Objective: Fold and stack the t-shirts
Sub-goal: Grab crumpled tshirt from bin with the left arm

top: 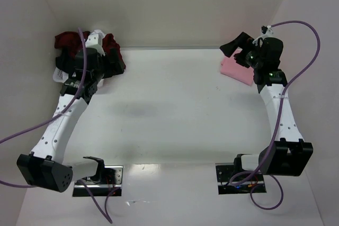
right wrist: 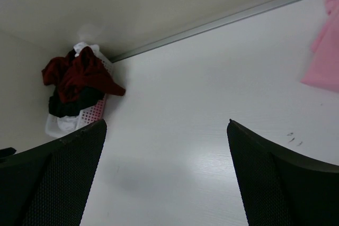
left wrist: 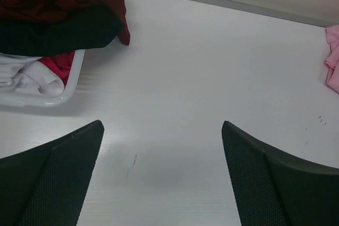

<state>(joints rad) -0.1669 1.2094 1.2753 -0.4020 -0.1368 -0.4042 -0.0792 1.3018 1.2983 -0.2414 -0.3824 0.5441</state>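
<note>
A dark maroon t-shirt point(top: 68, 39) lies crumpled on top of a white plastic bin point(top: 57, 75) in the far left corner, with a black shirt point(left wrist: 53, 33) and white cloth point(left wrist: 26, 78) under it. A light pink t-shirt point(top: 235, 70) lies folded at the far right. My left gripper point(top: 112, 61) is open and empty just right of the bin; in its wrist view point(left wrist: 161, 125) only bare table lies between the fingers. My right gripper point(top: 233, 51) is open and empty, above the pink shirt's far edge. The pink shirt point(right wrist: 323, 62) and the maroon shirt point(right wrist: 79, 75) both show in the right wrist view.
White walls close the table at the back and both sides. The bin's rim point(left wrist: 74, 83) is close to my left fingers. Both arm bases and purple cables sit at the near edge.
</note>
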